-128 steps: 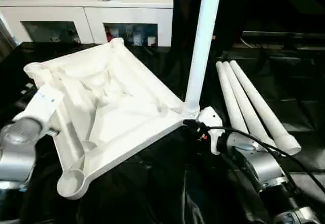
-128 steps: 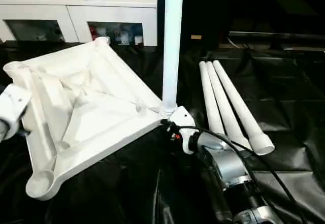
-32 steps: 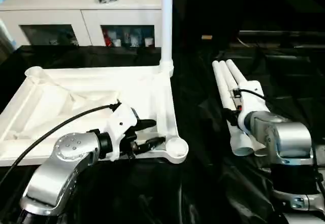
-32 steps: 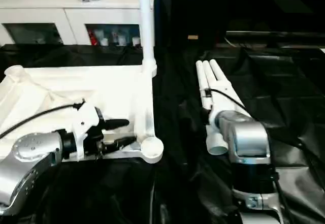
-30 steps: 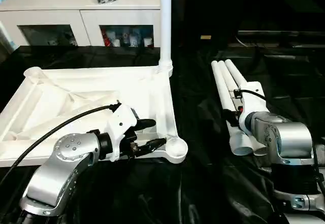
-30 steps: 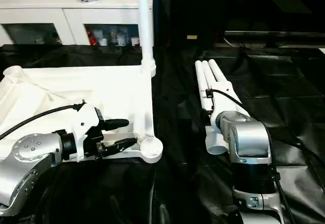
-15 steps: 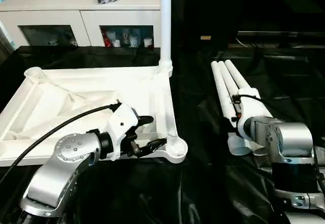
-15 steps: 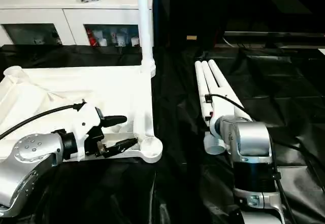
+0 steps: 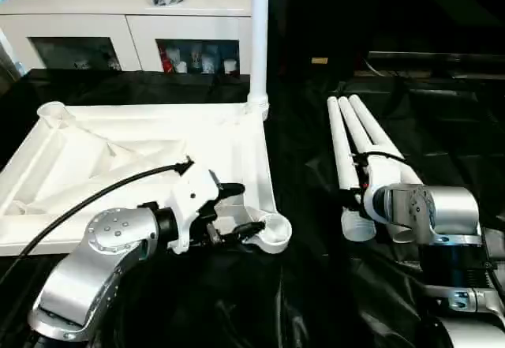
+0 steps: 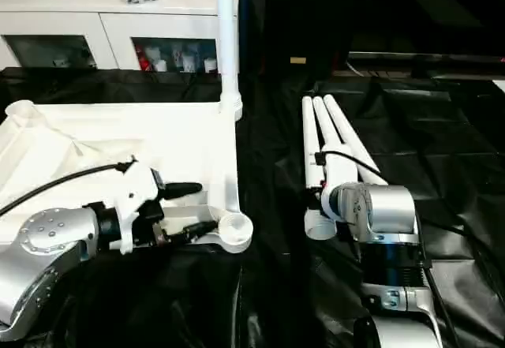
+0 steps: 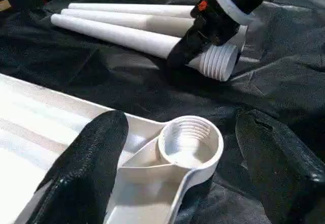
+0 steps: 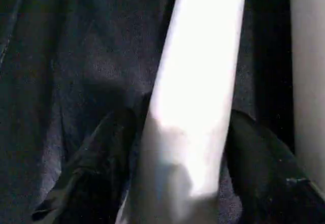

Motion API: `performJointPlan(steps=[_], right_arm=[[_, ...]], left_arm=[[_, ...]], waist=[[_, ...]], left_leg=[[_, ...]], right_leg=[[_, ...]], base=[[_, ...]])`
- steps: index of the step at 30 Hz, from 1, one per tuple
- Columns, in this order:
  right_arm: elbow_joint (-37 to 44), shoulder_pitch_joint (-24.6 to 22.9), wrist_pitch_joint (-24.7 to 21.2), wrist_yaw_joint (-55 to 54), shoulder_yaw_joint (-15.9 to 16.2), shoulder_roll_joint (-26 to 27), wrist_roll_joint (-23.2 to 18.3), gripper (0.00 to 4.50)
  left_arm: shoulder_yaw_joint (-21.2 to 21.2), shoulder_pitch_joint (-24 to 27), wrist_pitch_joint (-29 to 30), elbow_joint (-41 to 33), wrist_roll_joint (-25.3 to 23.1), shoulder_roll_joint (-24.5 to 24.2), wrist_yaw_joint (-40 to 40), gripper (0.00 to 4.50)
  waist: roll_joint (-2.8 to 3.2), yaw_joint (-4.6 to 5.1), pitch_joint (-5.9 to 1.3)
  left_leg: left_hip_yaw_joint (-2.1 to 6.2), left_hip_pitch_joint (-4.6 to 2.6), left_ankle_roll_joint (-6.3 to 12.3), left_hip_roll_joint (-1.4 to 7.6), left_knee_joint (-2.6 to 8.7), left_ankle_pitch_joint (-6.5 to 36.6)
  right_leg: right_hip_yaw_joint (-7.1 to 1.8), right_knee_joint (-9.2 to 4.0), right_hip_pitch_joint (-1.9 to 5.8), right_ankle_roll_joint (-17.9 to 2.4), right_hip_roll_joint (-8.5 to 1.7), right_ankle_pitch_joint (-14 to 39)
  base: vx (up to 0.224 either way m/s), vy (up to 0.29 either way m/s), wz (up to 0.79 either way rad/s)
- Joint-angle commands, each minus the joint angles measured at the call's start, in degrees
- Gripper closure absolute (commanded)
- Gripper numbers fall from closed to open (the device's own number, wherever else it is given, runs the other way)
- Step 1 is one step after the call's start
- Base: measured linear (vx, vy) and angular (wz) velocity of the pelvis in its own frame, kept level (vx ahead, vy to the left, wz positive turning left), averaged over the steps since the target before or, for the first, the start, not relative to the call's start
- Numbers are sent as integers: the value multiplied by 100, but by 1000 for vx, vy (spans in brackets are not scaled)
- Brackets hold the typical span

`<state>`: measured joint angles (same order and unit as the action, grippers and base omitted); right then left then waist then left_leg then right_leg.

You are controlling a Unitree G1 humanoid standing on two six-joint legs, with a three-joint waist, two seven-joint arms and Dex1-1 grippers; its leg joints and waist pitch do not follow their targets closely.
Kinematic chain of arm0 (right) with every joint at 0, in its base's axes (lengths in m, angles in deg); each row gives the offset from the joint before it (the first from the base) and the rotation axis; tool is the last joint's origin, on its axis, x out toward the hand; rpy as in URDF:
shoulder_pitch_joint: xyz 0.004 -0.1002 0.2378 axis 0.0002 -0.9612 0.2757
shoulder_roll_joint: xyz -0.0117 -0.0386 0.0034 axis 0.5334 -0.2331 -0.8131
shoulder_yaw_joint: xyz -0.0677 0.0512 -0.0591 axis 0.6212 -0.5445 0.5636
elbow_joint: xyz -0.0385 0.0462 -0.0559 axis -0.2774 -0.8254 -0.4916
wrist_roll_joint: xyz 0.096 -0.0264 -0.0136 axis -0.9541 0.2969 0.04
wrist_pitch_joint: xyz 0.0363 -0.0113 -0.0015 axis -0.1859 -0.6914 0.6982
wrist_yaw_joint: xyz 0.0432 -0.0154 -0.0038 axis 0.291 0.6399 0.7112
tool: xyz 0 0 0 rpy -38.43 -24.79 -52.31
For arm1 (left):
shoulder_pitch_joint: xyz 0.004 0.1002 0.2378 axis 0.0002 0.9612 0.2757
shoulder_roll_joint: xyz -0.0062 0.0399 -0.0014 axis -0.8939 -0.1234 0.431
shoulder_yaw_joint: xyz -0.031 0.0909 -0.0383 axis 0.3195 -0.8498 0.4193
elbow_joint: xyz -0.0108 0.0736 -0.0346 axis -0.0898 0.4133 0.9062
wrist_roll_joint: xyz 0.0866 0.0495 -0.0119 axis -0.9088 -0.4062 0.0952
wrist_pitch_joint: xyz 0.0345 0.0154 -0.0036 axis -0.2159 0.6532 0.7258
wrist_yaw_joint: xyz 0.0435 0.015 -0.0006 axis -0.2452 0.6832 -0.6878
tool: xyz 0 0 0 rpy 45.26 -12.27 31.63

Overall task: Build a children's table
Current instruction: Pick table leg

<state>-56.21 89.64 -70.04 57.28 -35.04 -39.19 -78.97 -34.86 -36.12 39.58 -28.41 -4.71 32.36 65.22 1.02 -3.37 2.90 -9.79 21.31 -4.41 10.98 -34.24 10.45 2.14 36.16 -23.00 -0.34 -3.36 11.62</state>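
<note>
Straddling tabletop point(image 9: 134, 139) corner socket point(image 11: 190, 145), L jaws spread, legs point(image 9: 355, 147) nearby

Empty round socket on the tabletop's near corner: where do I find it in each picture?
Left eye view: socket low, just right of centre, at the tabletop's near right corner.
Right eye view: same corner, further left.
Left wrist view: close up, straddled by the left tool.
Shared landmark: the three loose legs lying beside it.

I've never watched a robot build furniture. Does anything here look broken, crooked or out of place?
Nothing stands out. The tabletop lies upside down, one leg upright in its far corner socket; three loose legs lie side by side on the black cloth.
</note>
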Motion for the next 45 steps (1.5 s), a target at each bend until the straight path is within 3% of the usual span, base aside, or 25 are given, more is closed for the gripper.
performJointPlan(steps=[1, 7, 9, 10, 14, 15, 16, 22, 26, 27, 28, 29, 31, 32, 36, 40, 45], right_arm=[[-151, 137, 56, -2, -65, -29, -105, 198], [-387, 151, 151, -37, -110, -22, -122, 253], [-417, 163, 155, -53, -162, 4, -137, 256], [-420, 162, 206, -74, -206, 25, -141, 257], [-408, 201, 416, -121, -403, 86, -241, 260], [-314, 199, 618, -83, -537, 149, -367, 260], [-247, 196, 757, -52, -623, 193, -452, 260], [106, 138, 1514, 161, -950, 445, -849, 260], [524, -32, 2501, 645, -1101, 747, -1322, 260], [524, -32, 2501, 645, -1101, 747, -1322, 260], [687, -113, 2774, 887, -1074, 804, -1480, 260], [946, -226, 2991, 1224, -1055, 888, -1734, 260], [1225, -349, 3083, 1613, -1015, 944, -1998, 260], [1589, -508, 3109, 2018, -958, 1009, -2342, 261], [1940, -712, 3035, 2485, -788, 1000, -2712, 261], [2098, -885, 3056, 2781, -528, 889, -2833, 261], [2117, -1130, 3245, 3062, -11, 609, -2629, 261]], left_arm=[[-70, -83, 24, -52, 34, -61, 25, 62], [-69, -223, -71, 218, 9, -63, 22, 62], [-66, -267, -112, 321, 9, -45, 33, 62], [-74, -299, -173, 409, -32, -28, 23, 62], [-98, -397, -476, 794, -221, 96, -135, 62], [-49, -408, -563, 873, -244, 183, -254, 62], [-10, -411, -607, 906, -248, 236, -328, 62], [396, -822, -435, 1106, -56, 664, -883, 62], [908, -1554, 252, 1287, 467, 1448, -1659, 62], [908, -1554, 252, 1287, 467, 1448, -1659, 62], [1035, -1731, 401, 1342, 648, 1671, -1843, 62], [1195, -1965, 526, 1478, 896, 1949, -2044, 62], [1333, -2155, 656, 1556, 1129, 2173, -2179, 62], [1533, -2391, 849, 1637, 1464, 2441, -2341, 62], [1763, -2742, 1109, 1727, 1727, 2705, -2514, 62], [1863, -2906, 1250, 1729, 2013, 2867, -2538, 62], [1982, -3044, 1503, 1606, 2549, 3083, -2651, 62]], waist=[[-53, -10, -358], [-48, -16, -348], [-58, -14, -348], [-28, -22, -348], [-14, -22, -363], [14, -24, -366], [-9, -21, -381], [2, -38, -391], [20, -31, -386], [14, -66, -391], [17, -63, -402], [18, -90, -404], [-11, -90, -402], [-12, -111, -405], [-36, -120, -385], [-42, -157, -368], [-61, -184, -364]], left_leg=[[9, -67, -232, 107, 366, 629], [8, -85, -263, 107, 373, 740], [11, -92, -302, 105, 376, 832], [17, -92, -311, 105, 378, 838], [22, -90, -330, 105, 377, 818], [25, -89, -338, 106, 373, 831], [21, -86, -332, 109, 365, 826], [22, -86, -234, 114, 351, 769], [3, -81, -218, 116, 338, 774], [12, -87, -166, 124, 329, 804], [26, -57, -121, 114, 338, 704], [21, -66, -65, 119, 313, 698], [12, -33, 46, 101, 312, 608], [19, -36, 124, 113, 302, 610], [24, -30, 196, 110, 310, 612], [30, -27, 123, 107, 326, 720], [36, -13, 84, 112, 327, 748]], right_leg=[[-237, -414, 278, -873, -317, 797], [-235, -430, 268, -870, -313, 906], [-236, -438, 271, -857, -316, 989], [-236, -436, 272, -850, -321, 1000], [-234, -436, 280, -854, -318, 874], [-234, -431, 281, -869, -320, 815], [-236, -422, 297, -888, -327, 732], [-224, -403, 310, -1032, -326, 477], [-230, -398, 313, -1106, -327, 400], [-226, -408, 308, -1151, -339, 390], [-212, -377, 342, -1164, -327, 297], [-215, -393, 324, -1182, -334, 209], [-214, -390, 359, -1194, -319, 107], [-212, -400, 361, -1227, -334, 84], [-199, -430, 352, -1187, -329, 365], [-198, -493, 337, -1021, -336, 900], [-199, -510, 328, -923, -339, 1021]], base=[[0, 0, 0], [0, 0, 0], [0, 0, 0], [0, 0, 0], [0, 0, 0], [0, 0, 0], [0, 0, 0], [0, 0, 0], [0, 0, 0], [0, 0, 0], [0, 0, 0], [0, 0, 0], [0, 0, 0], [0, 0, 0], [0, 0, 0], [0, 0, 0], [0, 0, 0]])
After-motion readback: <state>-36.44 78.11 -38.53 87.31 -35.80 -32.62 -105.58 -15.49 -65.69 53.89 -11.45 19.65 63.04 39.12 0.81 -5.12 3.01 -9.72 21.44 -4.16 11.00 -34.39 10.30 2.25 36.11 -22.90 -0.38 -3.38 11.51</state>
